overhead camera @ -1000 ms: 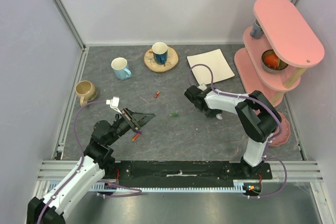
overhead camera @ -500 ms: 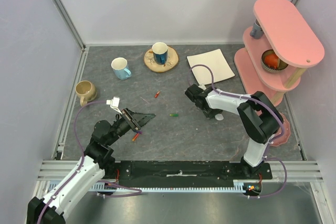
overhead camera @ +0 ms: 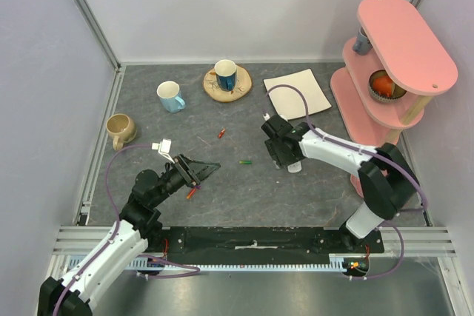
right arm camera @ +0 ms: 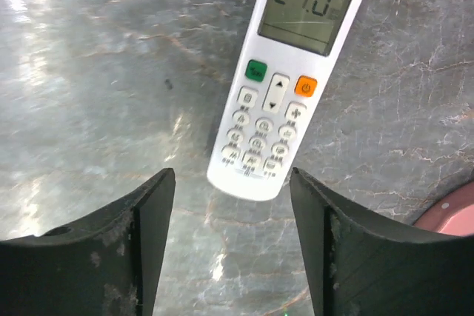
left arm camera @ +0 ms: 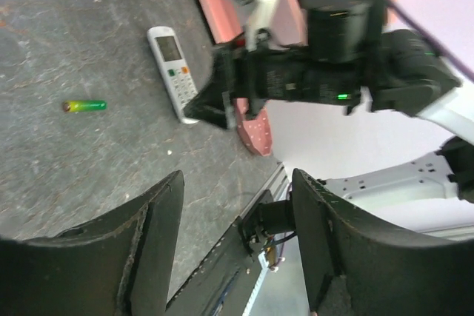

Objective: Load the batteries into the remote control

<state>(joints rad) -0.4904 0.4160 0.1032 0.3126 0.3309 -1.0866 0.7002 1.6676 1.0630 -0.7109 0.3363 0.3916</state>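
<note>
Remote (right arm camera: pixel 285 79) display "24.0" in R wrist view only; both jaws apart, empty

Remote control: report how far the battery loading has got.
Nothing looks done: the remote control lies face up on the table, its back unseen. In hand: the open right gripper hovers over it; the left gripper is open, empty. Left: the green battery and two red-orange batteries lie loose.

White remote control (right arm camera: pixel 285 79), green button (right arm camera: pixel 256 71), orange button (right arm camera: pixel 305 86), green-yellow battery (left arm camera: pixel 84 106), grey marbled table (overhead camera: pixel 296 197)
</note>
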